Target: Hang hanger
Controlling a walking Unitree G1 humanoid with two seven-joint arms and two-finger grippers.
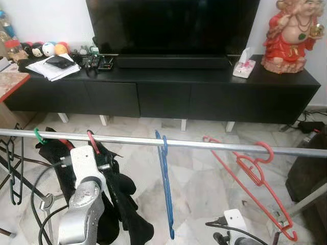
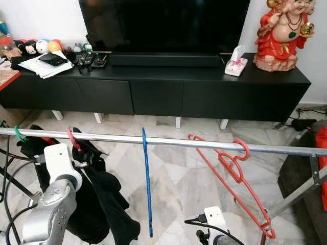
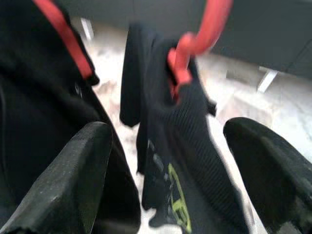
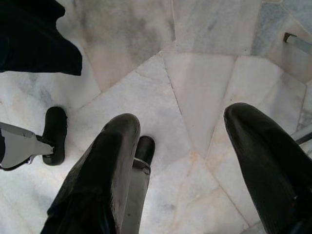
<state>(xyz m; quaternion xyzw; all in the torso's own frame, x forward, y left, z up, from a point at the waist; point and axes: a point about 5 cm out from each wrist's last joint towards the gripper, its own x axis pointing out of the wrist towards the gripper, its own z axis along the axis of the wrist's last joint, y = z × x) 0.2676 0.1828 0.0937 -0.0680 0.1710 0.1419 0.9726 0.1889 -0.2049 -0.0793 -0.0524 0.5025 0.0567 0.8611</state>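
left hand (image 3: 165, 146) spread wide before black garment (image 3: 180, 146)

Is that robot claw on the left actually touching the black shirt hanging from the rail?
Apart. In the left wrist view the left claw is open, its two black fingers spread wide, and the black shirt on its red hanger hangs beyond them, unpinched.

One rail (image 1: 204, 145) carries several hangers, among them one green (image 1: 37, 136) at 9 o'clock, one red (image 1: 92, 141) holding one black garment (image 1: 122, 199), one bare blue (image 1: 164, 184) near the middle, and one bare red (image 1: 250, 178) at 3 o'clock. One TV (image 1: 173, 25), one soundbar (image 1: 171, 62), one tissue box (image 1: 244, 66) and one statue (image 1: 291, 35) stand on one black counter (image 1: 168, 97).
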